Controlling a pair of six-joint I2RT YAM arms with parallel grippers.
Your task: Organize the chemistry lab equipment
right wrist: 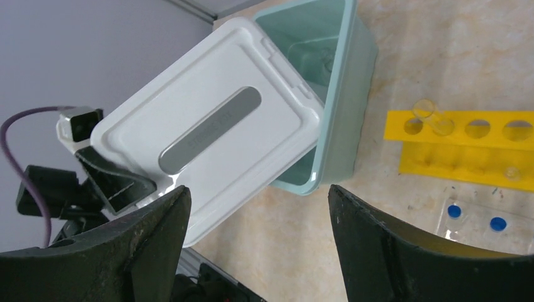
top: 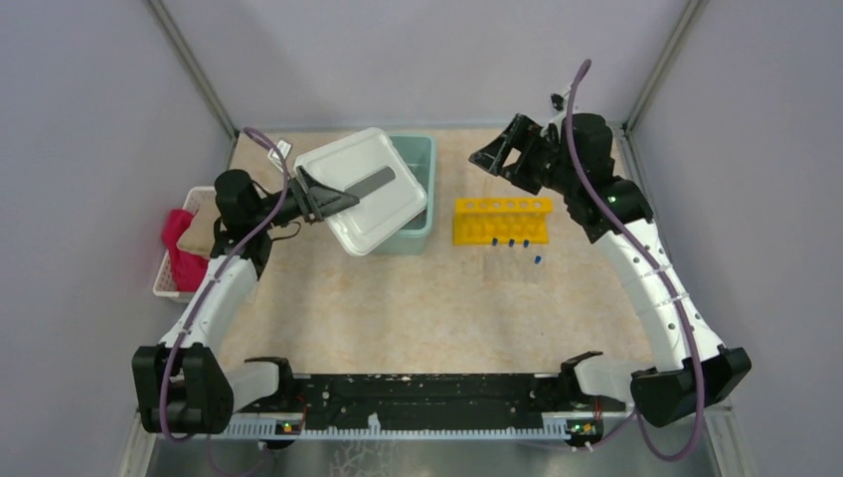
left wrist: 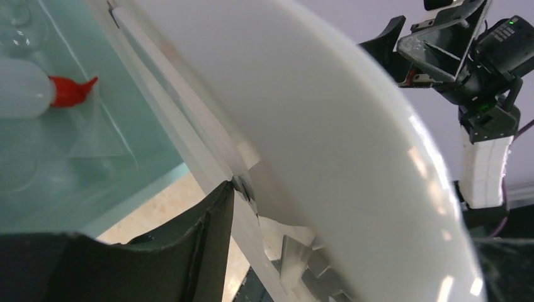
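Note:
My left gripper (top: 316,199) is shut on the edge of a white lid (top: 363,189), holding it tilted above a teal bin (top: 422,149). In the left wrist view, one finger (left wrist: 204,226) presses the lid's rim (left wrist: 302,113); the other is hidden behind the lid. Inside the bin lie the squeeze bottle with red spout (left wrist: 31,88) and clear glassware (left wrist: 19,28). The yellow tube rack (top: 502,219) stands right of the bin, with blue-capped tubes (top: 510,242) lying in front of it. My right gripper (top: 492,159) is open and empty, raised behind the rack.
A white slatted basket (top: 164,283) with pink cloth (top: 179,243) and tan cloth (top: 202,227) sits at the left table edge. Grey walls with metal posts close in the back and sides. One lone tube (top: 538,259) lies nearer than the rack.

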